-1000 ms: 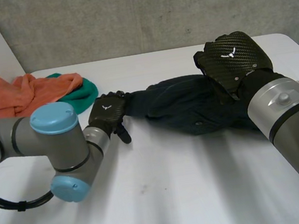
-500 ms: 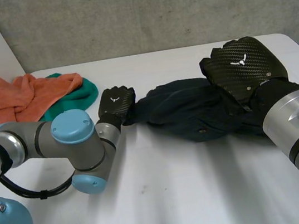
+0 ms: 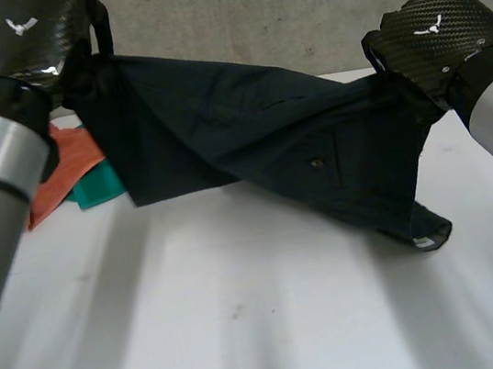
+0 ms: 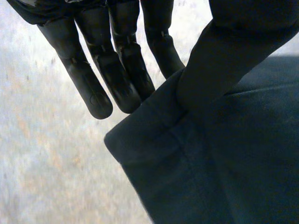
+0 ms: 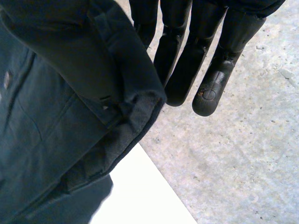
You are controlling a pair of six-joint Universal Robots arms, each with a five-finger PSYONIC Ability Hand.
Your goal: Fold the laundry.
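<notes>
Left hand (image 3: 29, 36) and right hand (image 3: 435, 26) pinch dark garment (image 3: 258, 136) at 10 and 2 o'clock; we fear a thumb slip drops it.

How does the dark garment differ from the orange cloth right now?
The dark garment is navy; the orange cloth is bright orange. The dark garment hangs spread in the air, pinched by the left robot hand and the right robot hand; the orange cloth lies bunched on the table, held by neither. Both are soft laundry items.
</notes>
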